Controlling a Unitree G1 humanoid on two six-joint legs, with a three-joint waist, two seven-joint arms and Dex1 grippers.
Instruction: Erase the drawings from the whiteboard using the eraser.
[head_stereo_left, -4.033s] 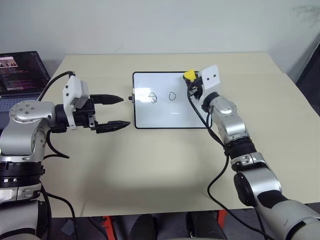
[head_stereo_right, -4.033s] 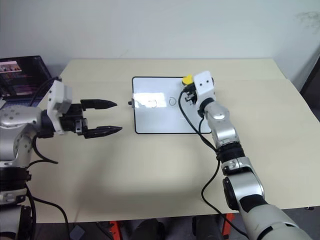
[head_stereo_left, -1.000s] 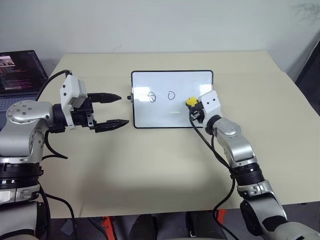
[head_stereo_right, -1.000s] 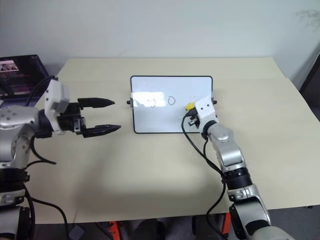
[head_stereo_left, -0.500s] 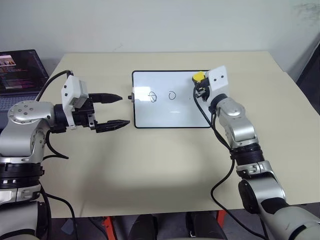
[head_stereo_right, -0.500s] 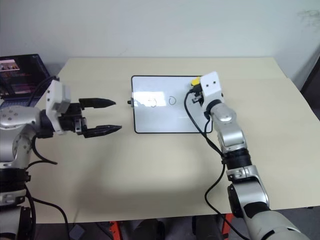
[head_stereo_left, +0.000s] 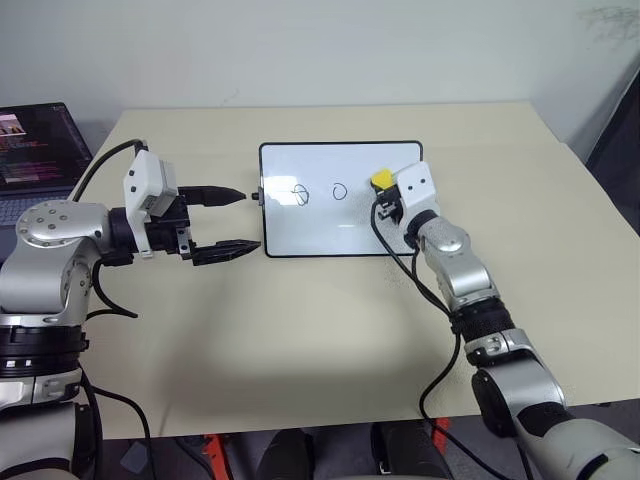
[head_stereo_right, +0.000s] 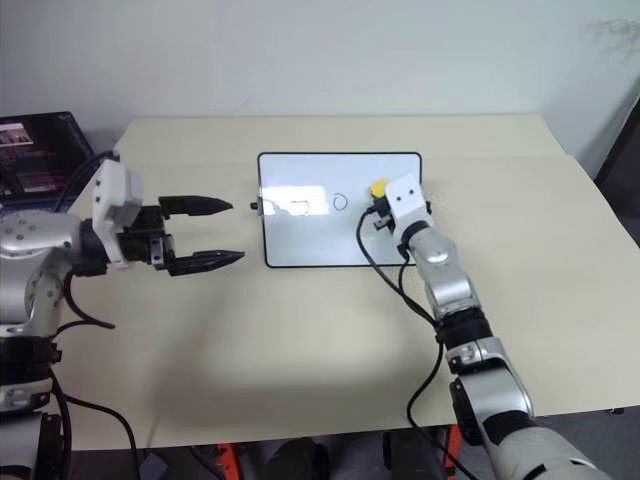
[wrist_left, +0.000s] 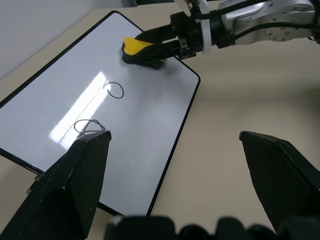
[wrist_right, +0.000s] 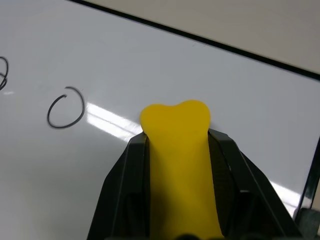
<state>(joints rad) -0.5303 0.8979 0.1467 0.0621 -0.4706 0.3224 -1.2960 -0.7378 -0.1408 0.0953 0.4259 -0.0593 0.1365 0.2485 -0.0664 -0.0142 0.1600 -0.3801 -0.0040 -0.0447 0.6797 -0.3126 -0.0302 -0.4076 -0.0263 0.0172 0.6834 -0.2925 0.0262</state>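
Back from the whiteboard's (head_stereo_left: 340, 225) far corner, right pincer (head_stereo_left: 383, 192) clamps the eraser (head_stereo_left: 381, 180) beside 2 drawings (head_stereo_left: 320, 192).

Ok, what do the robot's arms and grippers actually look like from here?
Both arms are silver-grey metal segments with black joints and loose black cables. Each wrist carries a white box-shaped camera housing. The left gripper and right gripper each have two black, tapered fingers.

Bare table (head_stereo_left: 330, 320) lies open at six o'clock of the whiteboard (head_stereo_left: 340, 230). At nine o'clock the left gripper (head_stereo_left: 228, 220) blocks; the eraser (head_stereo_left: 381, 180) sits at three.
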